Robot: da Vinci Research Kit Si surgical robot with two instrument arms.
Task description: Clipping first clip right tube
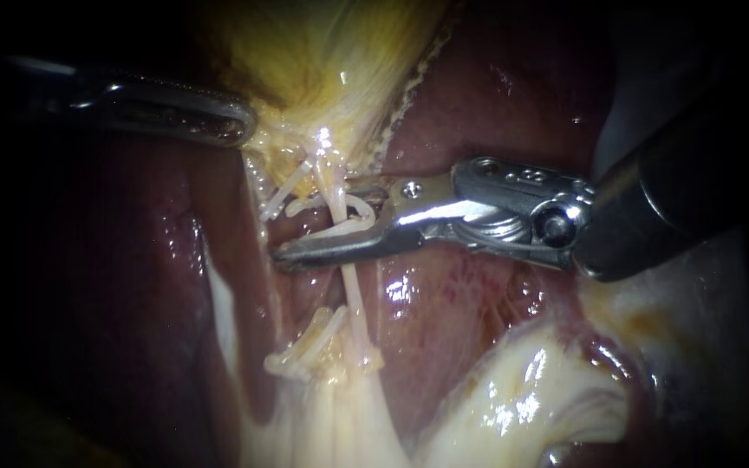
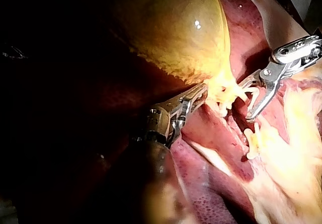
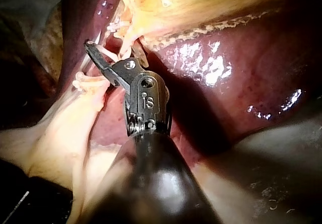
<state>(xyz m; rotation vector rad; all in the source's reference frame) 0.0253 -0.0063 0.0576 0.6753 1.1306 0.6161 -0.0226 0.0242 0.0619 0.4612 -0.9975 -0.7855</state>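
The yellow gallbladder [image 1: 322,52] narrows to pale strands over the dark red liver [image 1: 496,87]. My left instrument [image 1: 240,126] has its jaws shut on the tissue at the gallbladder's neck [image 2: 216,88]. My right instrument [image 1: 318,221] comes in from the right with its jaws open. A whitish clip [image 1: 359,211] sits inside them. The right tube [image 1: 337,186] runs down between the jaws and comes out below them [image 1: 354,299]. The left tube [image 1: 286,195] beside it is already cut. In the right wrist view the jaws [image 3: 108,53] straddle the pale strands.
Pale fatty tissue [image 1: 522,399] lies below the right instrument, and frayed strand ends [image 1: 305,351] sit under the jaws. The liver's glossy lobe [image 3: 226,73] flanks the right shaft [image 3: 151,173]. The left shaft [image 1: 132,100] crosses dark liver.
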